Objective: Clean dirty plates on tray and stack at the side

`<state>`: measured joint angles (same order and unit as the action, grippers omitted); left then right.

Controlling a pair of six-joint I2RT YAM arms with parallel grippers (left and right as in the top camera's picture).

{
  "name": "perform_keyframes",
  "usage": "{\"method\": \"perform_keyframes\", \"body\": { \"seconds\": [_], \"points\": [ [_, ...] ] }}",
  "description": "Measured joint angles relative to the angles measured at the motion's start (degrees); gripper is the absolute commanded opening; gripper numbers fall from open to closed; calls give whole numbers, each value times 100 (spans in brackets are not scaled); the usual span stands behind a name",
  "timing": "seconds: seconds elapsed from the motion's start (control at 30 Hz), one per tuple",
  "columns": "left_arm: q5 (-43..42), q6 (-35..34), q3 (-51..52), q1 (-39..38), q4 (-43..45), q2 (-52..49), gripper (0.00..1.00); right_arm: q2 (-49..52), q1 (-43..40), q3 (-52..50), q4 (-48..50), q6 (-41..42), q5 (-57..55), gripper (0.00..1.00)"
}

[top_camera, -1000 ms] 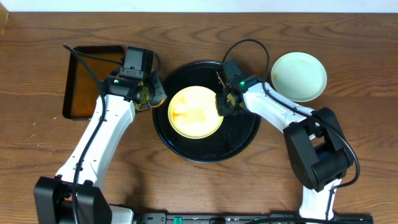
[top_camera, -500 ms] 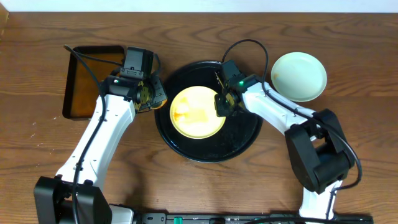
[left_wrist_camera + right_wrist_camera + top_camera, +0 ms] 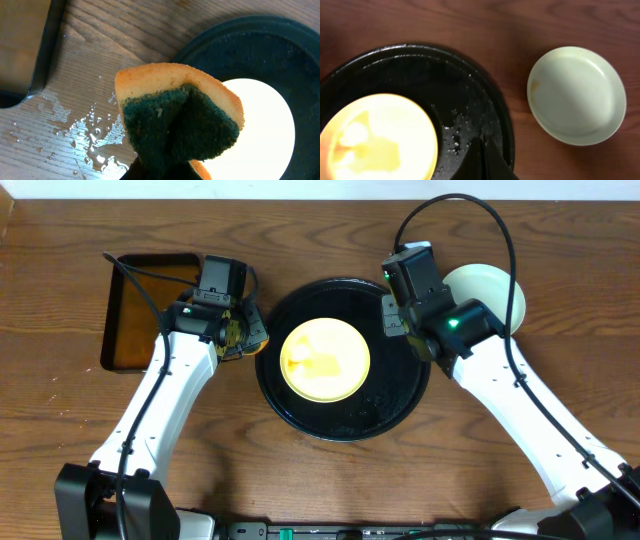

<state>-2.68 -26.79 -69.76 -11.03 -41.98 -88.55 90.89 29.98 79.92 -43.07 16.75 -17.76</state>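
A pale yellow plate (image 3: pixel 325 360) with an orange smear lies in the round black tray (image 3: pixel 400 395). My left gripper (image 3: pixel 248 336) hangs over the table just left of the tray's rim, shut on a folded yellow and green sponge (image 3: pixel 180 120). My right gripper (image 3: pixel 483 146) is shut on nothing above the tray's right rim (image 3: pixel 500 125), apart from the yellow plate (image 3: pixel 375 140). A pale mint plate (image 3: pixel 576 95) rests on the table right of the tray; my right arm partly hides this mint plate (image 3: pixel 495 305) in the overhead view.
A rectangular empty brown tray (image 3: pixel 112 310) with a dark rim stands at the left. Water drops (image 3: pixel 90 145) lie on the wood between it and the round tray. Small droplets speckle the round tray's floor (image 3: pixel 462 122).
My right gripper left the yellow plate's right edge, shut, and rose back toward the tray's right rim. The tray and plate shifted slightly right. The left arm stayed put.
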Motion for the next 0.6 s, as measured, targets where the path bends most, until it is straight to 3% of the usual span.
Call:
{"method": "perform_keyframes", "body": {
  "seconds": [0.13, 0.3, 0.6],
  "points": [
    [0, 0, 0, 0, 0, 0, 8, 282, 0, 0, -157, 52, 664, 40],
    [0, 0, 0, 0, 0, 0, 8, 1167, 4, 0, -197, 203, 1325, 34],
    [0, 0, 2, 0, 0, -2, 8, 2621, 4, -11, 0, 361, 1912, 31]
  ]
}}
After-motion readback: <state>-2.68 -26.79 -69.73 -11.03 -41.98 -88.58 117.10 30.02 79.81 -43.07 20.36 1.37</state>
